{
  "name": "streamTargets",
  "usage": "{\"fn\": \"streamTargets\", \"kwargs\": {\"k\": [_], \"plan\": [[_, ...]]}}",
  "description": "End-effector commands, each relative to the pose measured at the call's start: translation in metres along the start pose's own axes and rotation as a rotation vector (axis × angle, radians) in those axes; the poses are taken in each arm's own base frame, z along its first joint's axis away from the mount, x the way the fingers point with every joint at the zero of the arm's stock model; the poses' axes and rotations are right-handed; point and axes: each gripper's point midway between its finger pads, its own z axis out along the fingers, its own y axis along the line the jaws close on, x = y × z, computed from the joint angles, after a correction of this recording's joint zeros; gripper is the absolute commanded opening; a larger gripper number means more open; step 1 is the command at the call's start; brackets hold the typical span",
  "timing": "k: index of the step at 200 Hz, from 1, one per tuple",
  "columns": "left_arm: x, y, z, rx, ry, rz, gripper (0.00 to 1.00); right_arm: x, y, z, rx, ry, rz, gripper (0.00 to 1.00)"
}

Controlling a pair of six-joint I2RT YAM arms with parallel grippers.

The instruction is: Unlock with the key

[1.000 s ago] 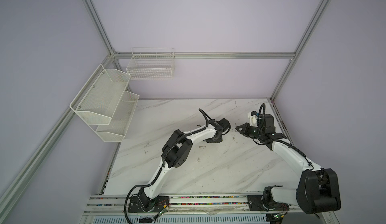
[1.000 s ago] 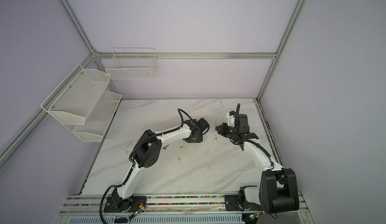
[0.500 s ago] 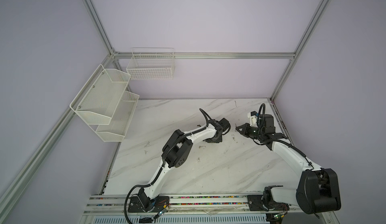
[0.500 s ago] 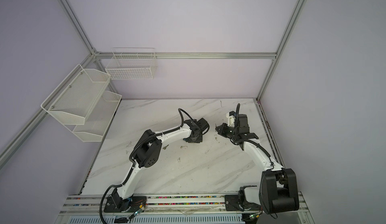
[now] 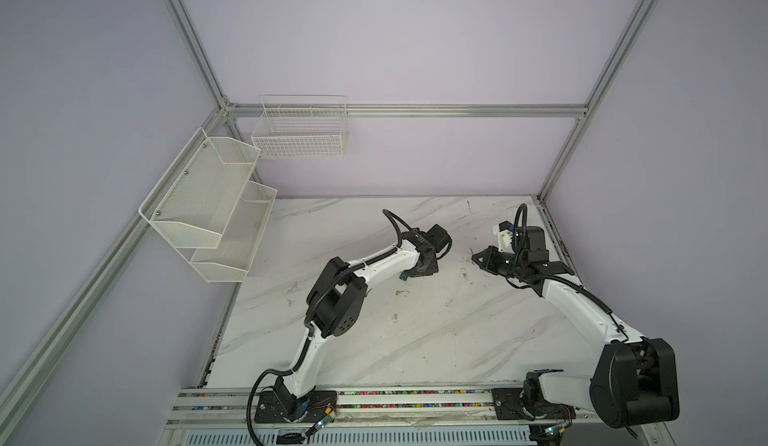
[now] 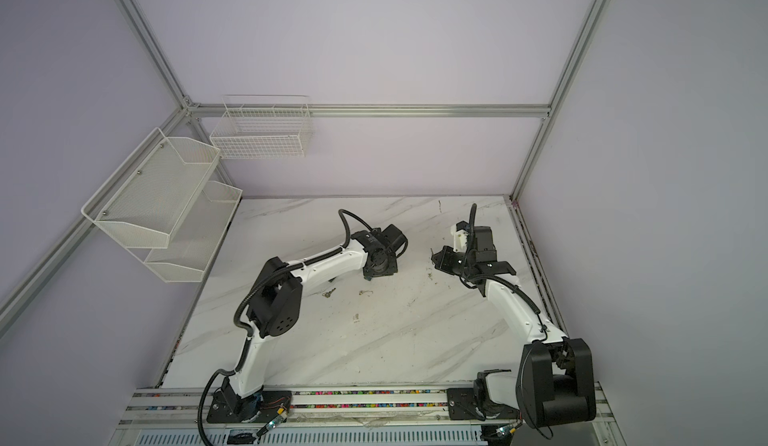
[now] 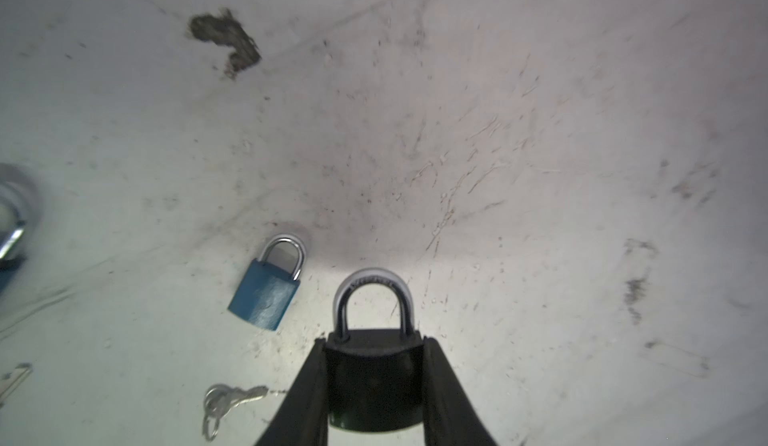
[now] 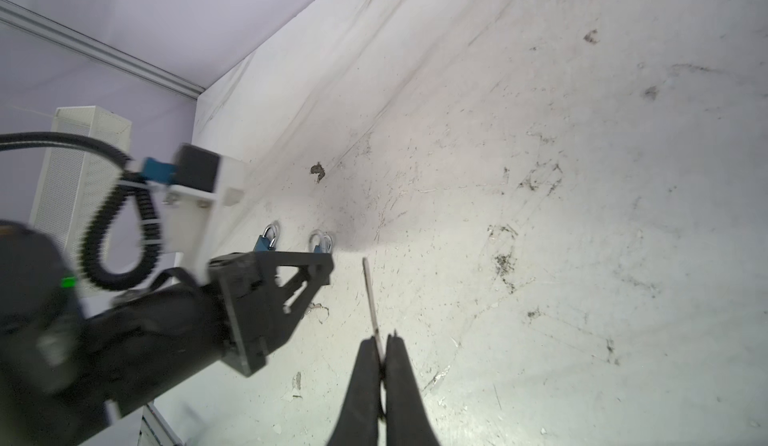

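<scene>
Softly, evenly lit and sharp in both top views; darkened and warped toward wrist-view edges, with motion blur across the left arm [image 8: 124, 340].

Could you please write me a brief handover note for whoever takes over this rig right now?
Left gripper: clamped on the body of the black padlock, shackle closed.
Right gripper: shut on the key, blade sticking out, not yet at the lock.
Two blue padlocks and spare keys lie on the table.
Done: both grasped. Left: insert key, turn, open shackle.
</scene>
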Motion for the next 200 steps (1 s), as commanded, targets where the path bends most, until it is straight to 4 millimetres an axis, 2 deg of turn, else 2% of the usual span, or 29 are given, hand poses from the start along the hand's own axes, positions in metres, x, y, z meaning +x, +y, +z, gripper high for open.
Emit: {"fn": "streamTargets", "kwargs": {"k": [1, 21, 43, 98, 126, 128, 141, 169, 200], "plan": [[-0.039, 0.007, -0.062, 0.104, -0.172, -0.154, 0.11, 0.005, 0.020, -0.003, 0.001, 0.015, -0.070, 0.00], [-0.047, 0.020, -0.084, 0.117, -0.220, -0.207, 0.08, 0.015, 0.042, 0.005, -0.022, 0.030, -0.108, 0.00], [-0.050, 0.036, -0.101, 0.115, -0.260, -0.259, 0.08, 0.033, 0.082, 0.019, -0.086, 0.050, -0.144, 0.00], [-0.050, 0.069, -0.125, 0.116, -0.316, -0.360, 0.06, 0.066, 0.170, 0.035, -0.314, 0.011, -0.185, 0.00], [-0.048, 0.078, -0.133, 0.129, -0.333, -0.405, 0.05, 0.076, 0.189, 0.044, -0.364, 0.001, -0.176, 0.00], [-0.048, 0.079, -0.133, 0.128, -0.335, -0.406, 0.05, 0.080, 0.186, 0.052, -0.353, 0.016, -0.171, 0.00], [-0.048, 0.084, -0.136, 0.124, -0.347, -0.418, 0.05, 0.084, 0.190, 0.057, -0.367, 0.018, -0.169, 0.00], [-0.047, 0.085, -0.138, 0.146, -0.346, -0.434, 0.04, 0.086, 0.207, 0.065, -0.387, 0.006, -0.184, 0.00], [-0.047, 0.087, -0.137, 0.144, -0.344, -0.435, 0.04, 0.083, 0.211, 0.068, -0.391, -0.021, -0.176, 0.00]]}}
